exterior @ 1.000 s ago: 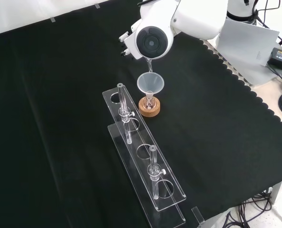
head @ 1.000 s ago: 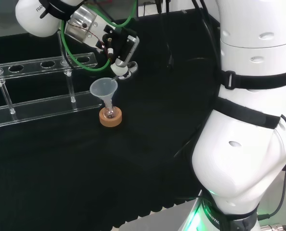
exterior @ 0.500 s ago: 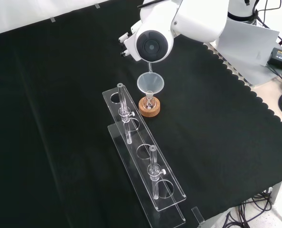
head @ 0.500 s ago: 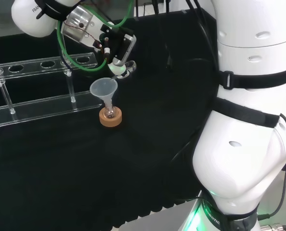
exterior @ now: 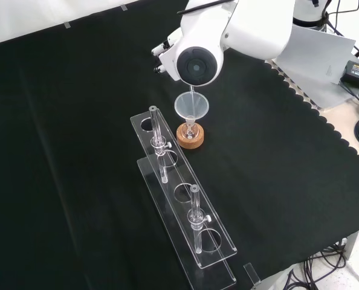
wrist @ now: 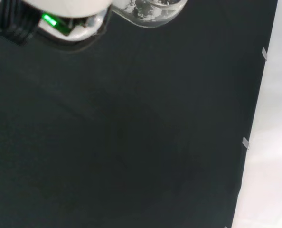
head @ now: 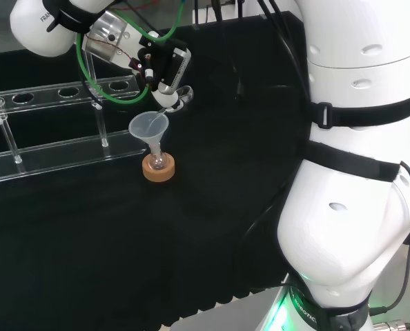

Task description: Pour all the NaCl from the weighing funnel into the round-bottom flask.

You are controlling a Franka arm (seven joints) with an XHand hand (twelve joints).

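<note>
In the head view the hand (head: 162, 67) is shut on the clear glass weighing funnel (head: 178, 98), held tilted with its thin spout down. That spout reaches into the mouth of a translucent plastic funnel (head: 148, 126), which stands in the neck of the small round-bottom flask (head: 158, 161) on a cork ring (head: 158, 170). From the front, the spout (exterior: 192, 91) dips into the plastic funnel (exterior: 191, 106) above the flask (exterior: 190, 128) and the cork ring (exterior: 190, 138); the arm's link hides the hand. The wrist view has white grains in the weighing funnel's bulb (wrist: 149, 9).
A clear plastic test-tube rack (head: 53, 131) lies to the left of the flask in the head view, and nearer the camera in the front view (exterior: 182, 208), with upright clear rods. The arm's white link with a round grey cap (exterior: 196, 65) hangs over the funnel.
The hand has moved slightly up and left in the head view, tipping the weighing funnel steeper over the plastic funnel. Flask and rack have not moved.
</note>
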